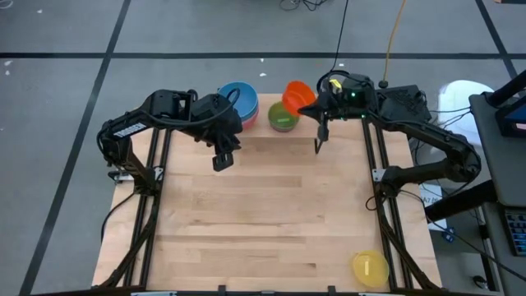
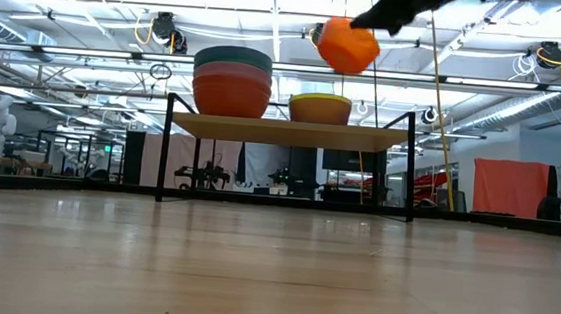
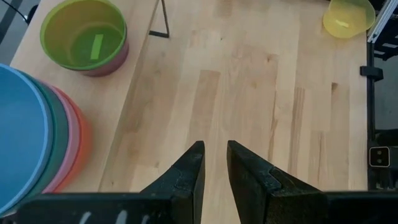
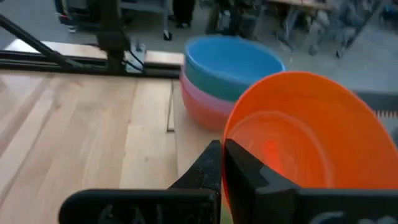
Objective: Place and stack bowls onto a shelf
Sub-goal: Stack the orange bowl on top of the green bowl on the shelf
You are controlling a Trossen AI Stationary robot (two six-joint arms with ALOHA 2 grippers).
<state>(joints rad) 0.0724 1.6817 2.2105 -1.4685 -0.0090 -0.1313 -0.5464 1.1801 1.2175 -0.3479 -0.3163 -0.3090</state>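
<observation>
The small round orange plastic bowl (image 1: 297, 96) is in the air, tilted on edge, its rim pinched by the right gripper (image 4: 222, 163), whose fingers are clamped together on it. It hangs above the far right part of the low light-wood shelf with thin black legs (image 2: 377, 140), just right of and above the green plastic bowl (image 1: 283, 117). The move ahead, as I judge it, turns on this: the green bowl lies a little to the left of and below the held bowl, so the orange one must be levelled, mouth up, and brought down over it to nest. In the low view the green bowl sits on top of another bowl whose colour I cannot fix.

Left of that pair on the shelf stands the taller stack of bowls topped by a blue one (image 1: 238, 97), with teal, pink and red-orange rims showing under it. It sits just beside the green bowl, so a wide sideways swing could clip it.

The left gripper (image 1: 223, 155) hovers over the counter (image 1: 271, 214) just near of that stack, its fingers slightly apart and holding nothing.

A yellow plastic bowl (image 1: 370, 267) waits alone at the near right corner of the counter, nearer the right arm.
</observation>
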